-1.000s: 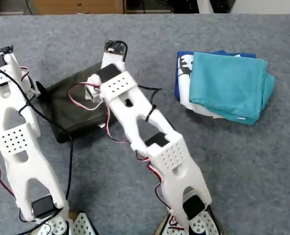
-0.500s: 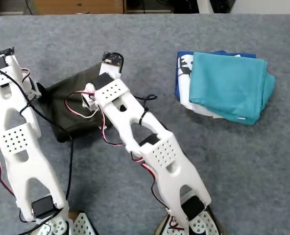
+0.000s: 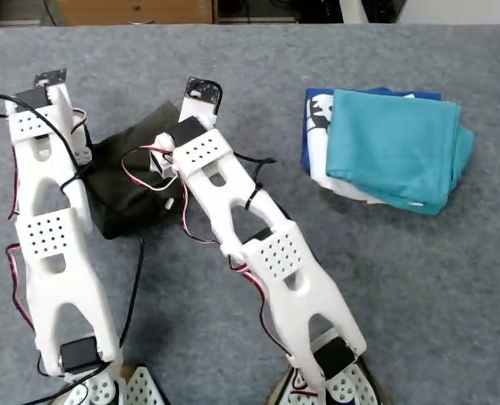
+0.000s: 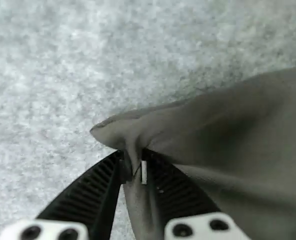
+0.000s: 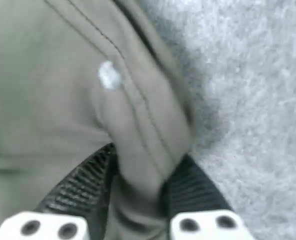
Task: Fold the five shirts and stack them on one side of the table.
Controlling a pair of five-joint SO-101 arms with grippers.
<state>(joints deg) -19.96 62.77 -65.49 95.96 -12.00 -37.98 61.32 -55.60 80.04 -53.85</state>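
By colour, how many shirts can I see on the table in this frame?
Dark olive shirt: 1, pinched by the left pincer and the right pincer
Teal shirt: 1, on top of the stack
Blue shirt: 1, under the teal
White shirt: 1, only its edge shows
Total: 4

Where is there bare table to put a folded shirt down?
Bare: the near-right area between the right arm and the shirt stack, and the far strip beyond the dark shirt. Crowded at left, around that shirt and both arms.
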